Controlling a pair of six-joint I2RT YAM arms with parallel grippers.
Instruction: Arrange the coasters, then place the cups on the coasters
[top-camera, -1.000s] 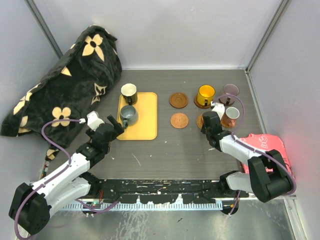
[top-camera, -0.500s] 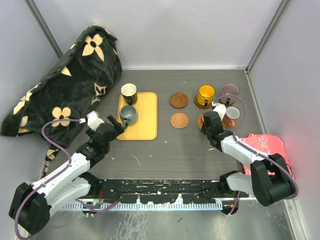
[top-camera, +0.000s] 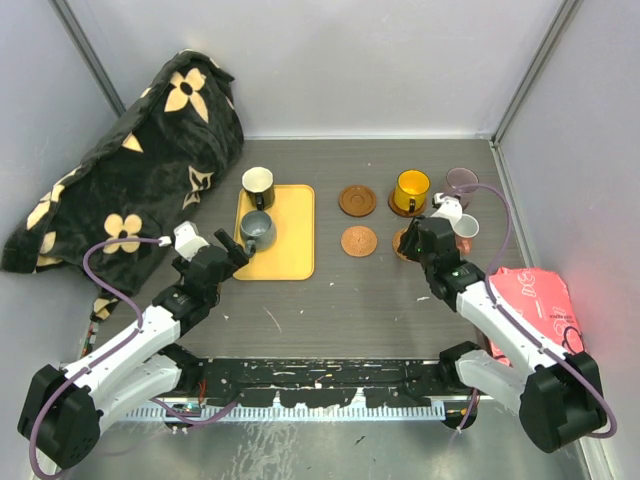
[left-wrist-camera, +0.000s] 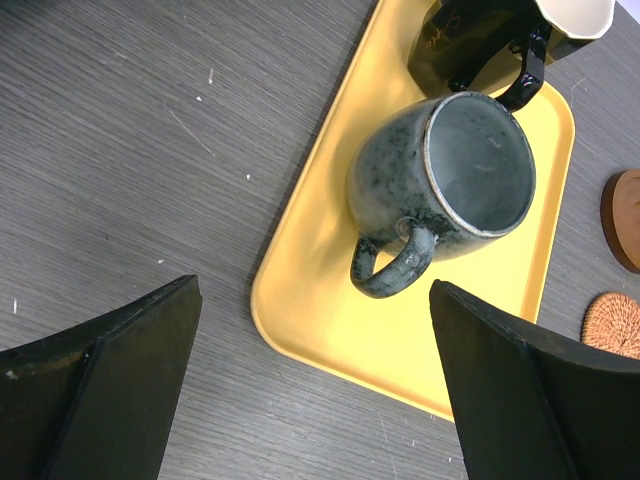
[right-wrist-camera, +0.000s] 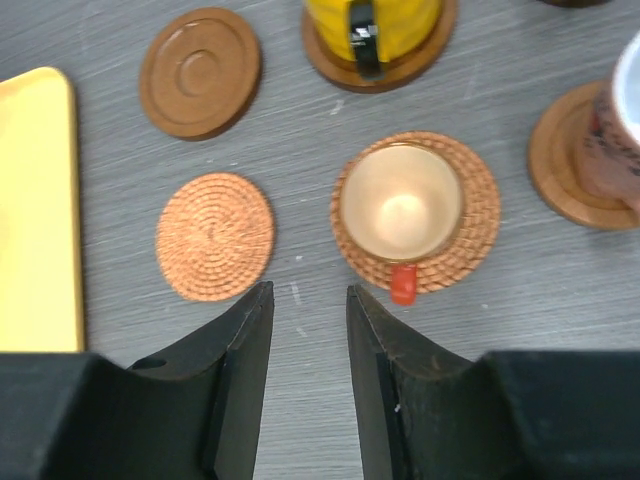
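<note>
One cup (right-wrist-camera: 400, 203) on coaster (right-wrist-camera: 480, 215), obscured overhead

tray (left-wrist-camera: 320, 330): plain yellow
grey cup (left-wrist-camera: 440, 180): speckled blue-grey
black cup (left-wrist-camera: 462, 45): black, cream inside
woven coaster (right-wrist-camera: 215, 236): orange-brown, ringed weave
blanket (top-camera: 130, 160): black, cream flowers
desk (top-camera: 330, 300): dark grey wood grain
packet (top-camera: 535, 300): pink
</note>
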